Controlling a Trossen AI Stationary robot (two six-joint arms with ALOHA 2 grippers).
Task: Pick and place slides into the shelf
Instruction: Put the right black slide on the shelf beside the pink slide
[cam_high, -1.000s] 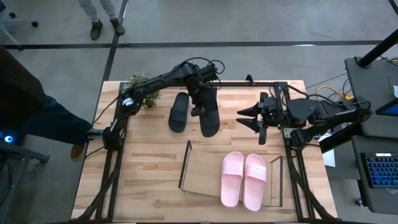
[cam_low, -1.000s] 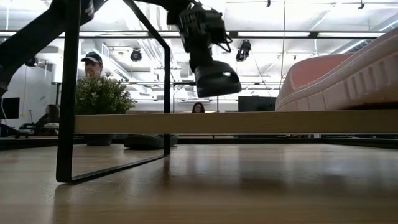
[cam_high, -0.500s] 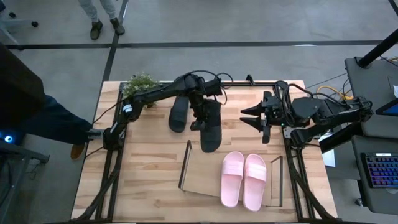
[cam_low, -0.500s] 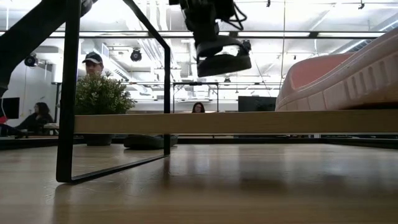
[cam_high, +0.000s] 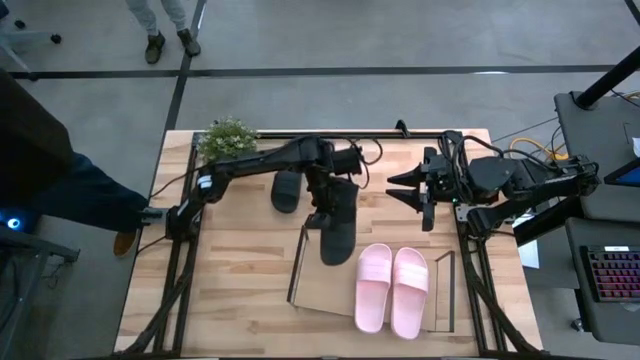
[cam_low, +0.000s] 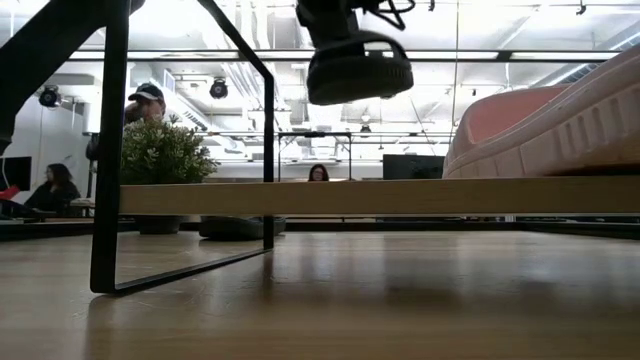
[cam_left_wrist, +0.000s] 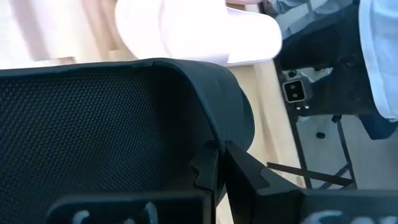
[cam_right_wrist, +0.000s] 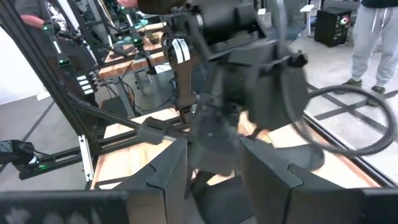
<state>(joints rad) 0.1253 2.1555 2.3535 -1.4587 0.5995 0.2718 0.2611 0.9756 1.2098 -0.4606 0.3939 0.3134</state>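
One black slide (cam_high: 337, 228) hangs in the air over the far left part of the shelf (cam_high: 322, 285), with my left gripper (cam_high: 322, 212) shut on it. In the low view this slide (cam_low: 358, 72) hangs well above the shelf board (cam_low: 380, 197). The other black slide (cam_high: 286, 190) lies flat on the table beyond it. The pink pair (cam_high: 392, 290) lies side by side on the shelf's right half. At the table's right side my right gripper (cam_high: 398, 190) hovers open, holding nothing. My left gripper pinches the black slide's raised side edge (cam_left_wrist: 214, 146) between its two fingers, near one rounded end: one finger on the textured footbed side, the other outside. The fingers slant down from the table's far left. The slide is lifted clear, lying roughly level below them.
A small potted plant (cam_high: 228, 140) stands at the table's far left corner. Thin dark metal frames (cam_high: 297, 265) rise at the shelf's two ends. Bare shelf board lies left of the pink pair. People (cam_low: 148, 100) are in the room beyond the table.
My left gripper has carried the black slide toward the table's near edge, from beside the other black slide to above the shelf's far left part, rising a little. The slide has stayed clear of the table.
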